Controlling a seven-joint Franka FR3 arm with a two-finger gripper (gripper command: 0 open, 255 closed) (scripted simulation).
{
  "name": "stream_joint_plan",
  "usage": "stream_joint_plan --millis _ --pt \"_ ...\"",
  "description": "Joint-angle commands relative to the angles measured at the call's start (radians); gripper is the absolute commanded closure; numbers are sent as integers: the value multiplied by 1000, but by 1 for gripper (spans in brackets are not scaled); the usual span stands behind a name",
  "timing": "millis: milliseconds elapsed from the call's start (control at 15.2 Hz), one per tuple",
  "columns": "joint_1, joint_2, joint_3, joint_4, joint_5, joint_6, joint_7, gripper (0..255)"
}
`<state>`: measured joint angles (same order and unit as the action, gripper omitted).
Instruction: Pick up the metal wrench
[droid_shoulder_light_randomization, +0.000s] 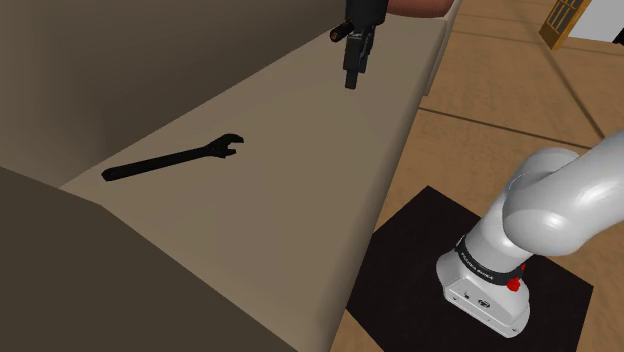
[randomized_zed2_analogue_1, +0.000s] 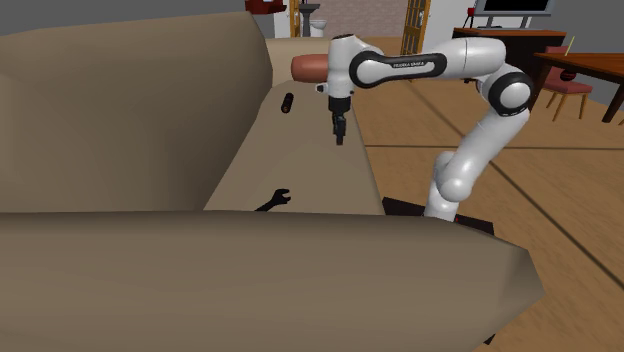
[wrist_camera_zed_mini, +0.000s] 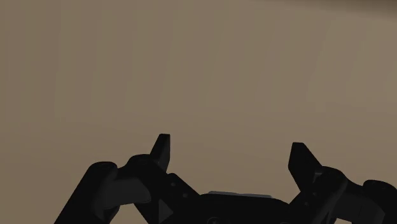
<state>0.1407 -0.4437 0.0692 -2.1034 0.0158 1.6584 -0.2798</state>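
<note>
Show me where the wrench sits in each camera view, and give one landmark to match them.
Shoulder view: the black wrench lies flat on the tan seat, left of centre, below and left of the end effector.
Second exterior view: its head peeks over the near cushion, lower centre, below the end effector.
Wrist view: the open end effector points at the tan seat.
Shared landmark: the end effector.

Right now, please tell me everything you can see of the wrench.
The wrench is drawn plain black, so no metal shows. It is long and slim, with a forked head at the end toward the shoulder view's right. It lies flat on the tan seat, its handle end near the backrest. Only the seat touches it; the open gripper hangs apart from it, farther right in that view.
</note>
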Motion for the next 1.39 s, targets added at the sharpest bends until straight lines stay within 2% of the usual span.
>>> stream_joint_plan --millis 0,660,1320 --pt "19 59 15 46 4 16 -21 0" --pt "110 342 114 290 -3 64 -95 0" --pt "218 626 215 592 -68 45 -149 0"
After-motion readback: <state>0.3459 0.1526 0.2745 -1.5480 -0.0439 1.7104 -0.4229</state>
